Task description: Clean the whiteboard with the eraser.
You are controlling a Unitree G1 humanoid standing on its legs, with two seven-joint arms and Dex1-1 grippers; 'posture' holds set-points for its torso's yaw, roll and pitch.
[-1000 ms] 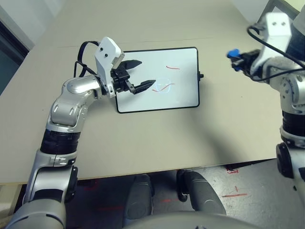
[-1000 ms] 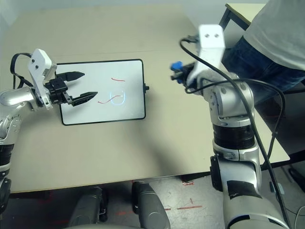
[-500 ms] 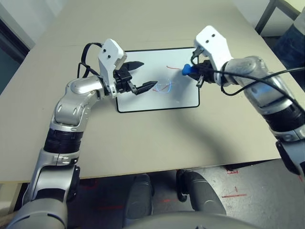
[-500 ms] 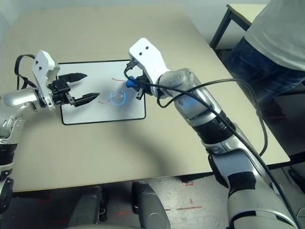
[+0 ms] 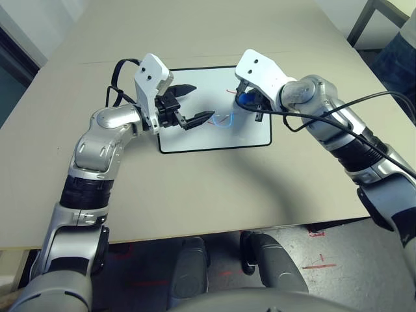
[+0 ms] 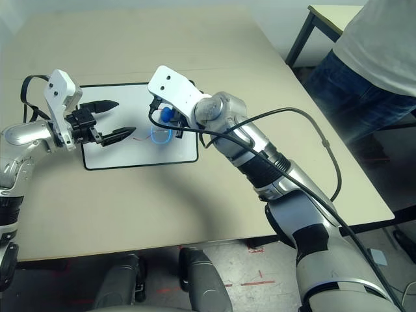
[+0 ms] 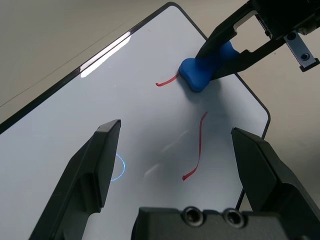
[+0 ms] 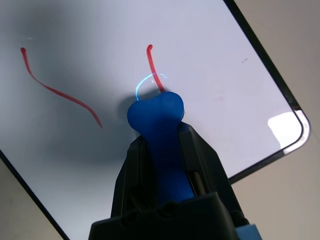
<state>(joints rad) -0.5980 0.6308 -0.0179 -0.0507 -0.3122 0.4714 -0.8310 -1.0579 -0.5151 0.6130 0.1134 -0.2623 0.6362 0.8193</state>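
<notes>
**Right hand brings the eraser down onto the red marks**

Right hand is clamped tight on the eraser, the blue block gripped at its pinched middle so that one rounded end sticks out past the fingertips. That free end sits on or just above the whiteboard, right at the tip of a short red stroke, with a longer red scribble lying just beside it. Holding the block this way leaves a bare pad out front to rub with, and the hand tilts downward so the pad meets the surface first.

Left hand hovers across from it, over the opposite part of the board, fingers spread wide and holding nothing. It looks placed to steady the board if it slides, though I cannot tell that it touches anything.

Both red marks are intact, so by my reading the wiping has yet to bite. The board lies flat on the tabletop.
</notes>
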